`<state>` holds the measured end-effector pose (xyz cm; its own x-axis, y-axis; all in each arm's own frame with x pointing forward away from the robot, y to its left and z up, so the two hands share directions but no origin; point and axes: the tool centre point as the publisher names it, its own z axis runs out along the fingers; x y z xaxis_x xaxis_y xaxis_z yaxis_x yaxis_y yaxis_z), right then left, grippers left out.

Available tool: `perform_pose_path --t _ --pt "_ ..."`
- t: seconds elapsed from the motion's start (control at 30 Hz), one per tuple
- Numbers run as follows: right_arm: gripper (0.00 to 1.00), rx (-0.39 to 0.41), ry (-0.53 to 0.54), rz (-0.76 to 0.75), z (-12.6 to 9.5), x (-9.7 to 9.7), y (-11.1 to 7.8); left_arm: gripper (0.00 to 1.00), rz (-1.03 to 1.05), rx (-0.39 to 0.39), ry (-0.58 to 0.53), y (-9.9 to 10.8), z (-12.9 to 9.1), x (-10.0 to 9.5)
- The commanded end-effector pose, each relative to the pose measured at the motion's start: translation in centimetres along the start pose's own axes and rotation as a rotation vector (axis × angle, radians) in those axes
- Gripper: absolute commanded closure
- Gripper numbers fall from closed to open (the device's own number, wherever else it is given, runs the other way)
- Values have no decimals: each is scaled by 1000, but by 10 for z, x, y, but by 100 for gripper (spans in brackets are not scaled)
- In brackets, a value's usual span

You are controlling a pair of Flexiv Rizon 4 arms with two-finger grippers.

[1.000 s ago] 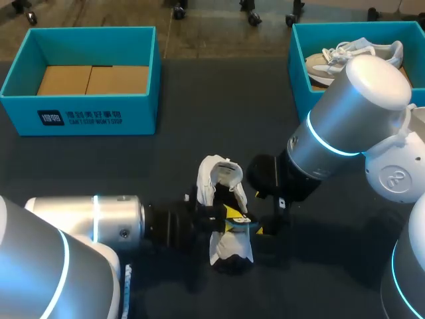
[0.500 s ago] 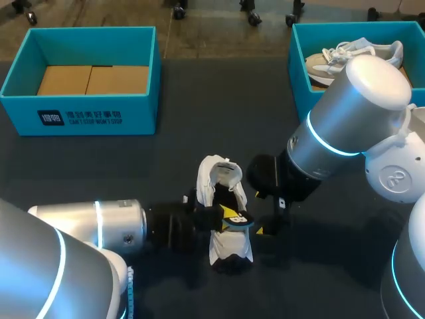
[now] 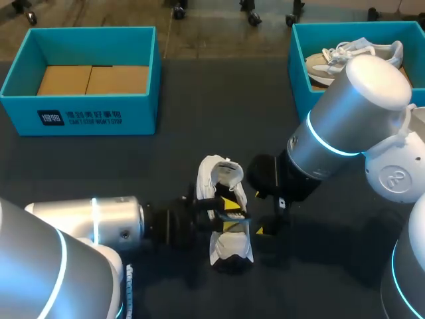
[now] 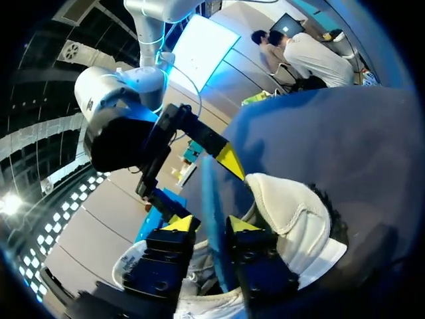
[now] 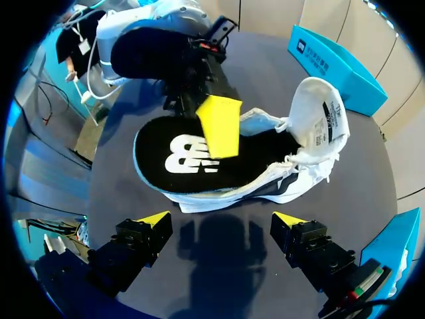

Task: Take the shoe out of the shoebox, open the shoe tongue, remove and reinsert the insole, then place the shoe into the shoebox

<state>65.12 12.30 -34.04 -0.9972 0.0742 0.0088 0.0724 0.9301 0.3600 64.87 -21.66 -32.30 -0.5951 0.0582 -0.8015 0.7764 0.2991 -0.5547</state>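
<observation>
A white shoe with a black heel (image 3: 229, 246) stands on the dark table at the centre. Its black insole (image 5: 179, 159), edged in light blue, lies slanted over the shoe's opening, and the white tongue stands up beside it. My left gripper (image 3: 229, 214) comes in from the left. Its fingers are a little apart on either side of the insole's edge (image 4: 214, 219), so it is partly open. My right gripper (image 5: 220, 220) hangs wide open just right of the shoe (image 4: 292, 212), holding nothing.
A teal shoebox (image 3: 80, 116) with a cardboard liner stands at the back left. Another teal shoebox (image 3: 297, 66) at the back right holds a second light-coloured shoe (image 3: 352, 56). My right arm's big silver link (image 3: 345, 119) hangs over the table's right side.
My left gripper's fingers have spread apart around the insole, having pinched it before. The insole has sunk slightly toward the shoe. The right arm has kept still.
</observation>
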Motion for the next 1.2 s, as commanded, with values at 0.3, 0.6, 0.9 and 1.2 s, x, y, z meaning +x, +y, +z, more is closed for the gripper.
perform_pose_path --t 0.3,0.6,0.9,1.2 --pt "0 0 -3 0 2 1 0 100 47 -11 53 -9 5 6" --pt "0 0 -3 0 2 1 0 100 135 -78 78 13 16 18" --pt "0 0 -3 0 2 1 0 100 110 -131 69 25 13 13" --pt "0 0 -3 0 2 1 0 51 16 -31 52 9 -3 5"
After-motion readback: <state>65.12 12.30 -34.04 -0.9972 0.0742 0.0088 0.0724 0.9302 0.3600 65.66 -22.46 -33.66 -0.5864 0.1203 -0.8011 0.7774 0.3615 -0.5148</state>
